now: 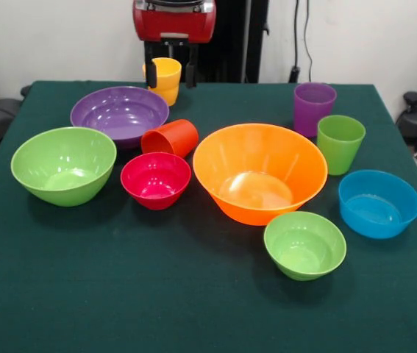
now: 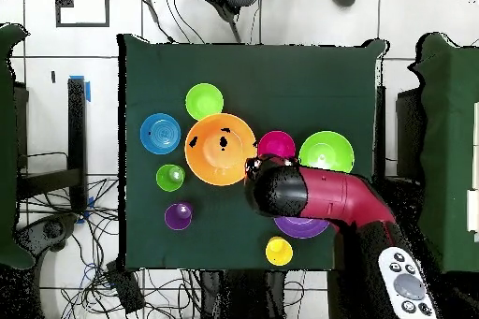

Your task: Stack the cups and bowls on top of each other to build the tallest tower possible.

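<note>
My gripper (image 1: 171,73) hangs open and empty above the table's far side, its two black fingers (image 1: 151,75) either side of the two stacked yellow cups (image 1: 165,81) behind it. The orange-red cup (image 1: 170,137) lies on its side between the wide purple bowl (image 1: 120,112) and the pink-red bowl (image 1: 155,179). The large orange bowl (image 1: 259,170) stands in the middle. The large green bowl (image 1: 63,163) is at the left, and the small green bowl (image 1: 304,243) and blue bowl (image 1: 379,202) at the right. The purple cup (image 1: 314,107) and green cup (image 1: 340,142) stand upright. Nothing else is stacked.
In the overhead view the red arm (image 2: 327,198) covers the orange-red cup and part of the purple bowl (image 2: 304,228). The yellow cups stand near the table edge on the robot's side. The green tablecloth (image 1: 120,294) is bare at the front.
</note>
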Controlling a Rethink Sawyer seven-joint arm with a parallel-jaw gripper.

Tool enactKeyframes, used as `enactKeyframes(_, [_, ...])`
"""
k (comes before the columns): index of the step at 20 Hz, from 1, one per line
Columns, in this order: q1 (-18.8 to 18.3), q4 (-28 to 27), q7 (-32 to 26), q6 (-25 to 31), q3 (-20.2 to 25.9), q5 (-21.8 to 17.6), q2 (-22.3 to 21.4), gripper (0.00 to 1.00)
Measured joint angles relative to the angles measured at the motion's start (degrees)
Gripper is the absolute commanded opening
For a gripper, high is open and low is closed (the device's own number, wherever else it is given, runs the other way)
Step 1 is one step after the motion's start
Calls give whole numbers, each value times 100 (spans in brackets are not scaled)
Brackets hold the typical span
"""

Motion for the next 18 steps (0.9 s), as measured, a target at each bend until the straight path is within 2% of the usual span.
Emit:
enactKeyframes(12, [-93, -335, 0, 0, 338, -427, 233, 100])
enactKeyframes(18, [-221, -347, 0, 0, 656, -486, 345, 100])
